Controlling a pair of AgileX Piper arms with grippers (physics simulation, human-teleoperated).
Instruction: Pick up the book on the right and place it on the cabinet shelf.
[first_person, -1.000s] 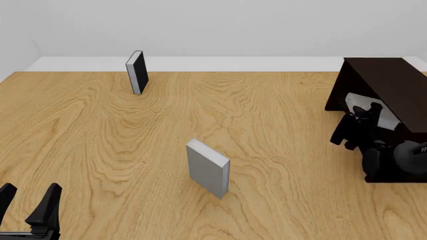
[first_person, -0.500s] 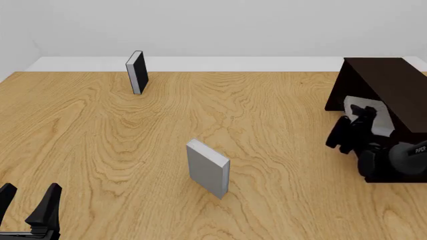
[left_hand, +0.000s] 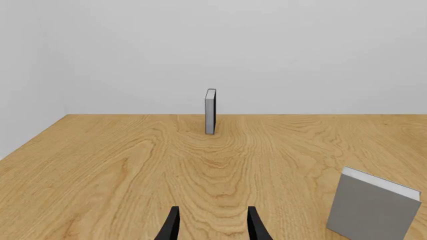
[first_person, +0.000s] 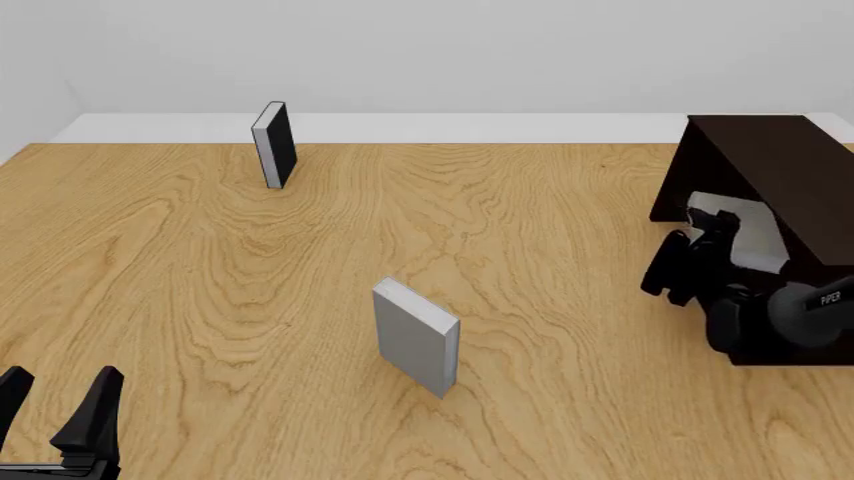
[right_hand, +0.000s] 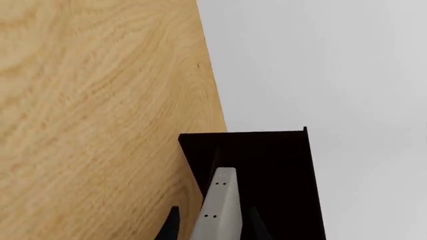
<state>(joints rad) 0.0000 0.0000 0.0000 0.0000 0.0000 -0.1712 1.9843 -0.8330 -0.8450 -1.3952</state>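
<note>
We count three books, one cabinet and two arms on the wooden table (first_person: 200, 280).

The first is the pale grey book (first_person: 731, 236) of the task. It sits at the right edge of the table, in the mouth of the dark cabinet (first_person: 774, 170), with the right gripper (first_person: 701, 245) open around it. In the right wrist view the book (right_hand: 217, 210) shows edge-on between the two dark fingers (right_hand: 171, 227), each standing clear of it, and the cabinet (right_hand: 267, 170) fills the space just beyond it. From the front we cannot tell whether the book rests on the board inside the recess.

The second is a slightly darker grey book (first_person: 416, 337), standing upright near the middle of the table, well apart from everything else. The left wrist view catches it (left_hand: 371, 207) off to one side.

The third is a black book (first_person: 275, 145) with white pages, standing upright at the far left of the table; the left wrist camera looks straight toward it (left_hand: 210, 111).

The left gripper (first_person: 54, 410) hovers at the near left corner with its fingers spread apart, holding nothing.
</note>
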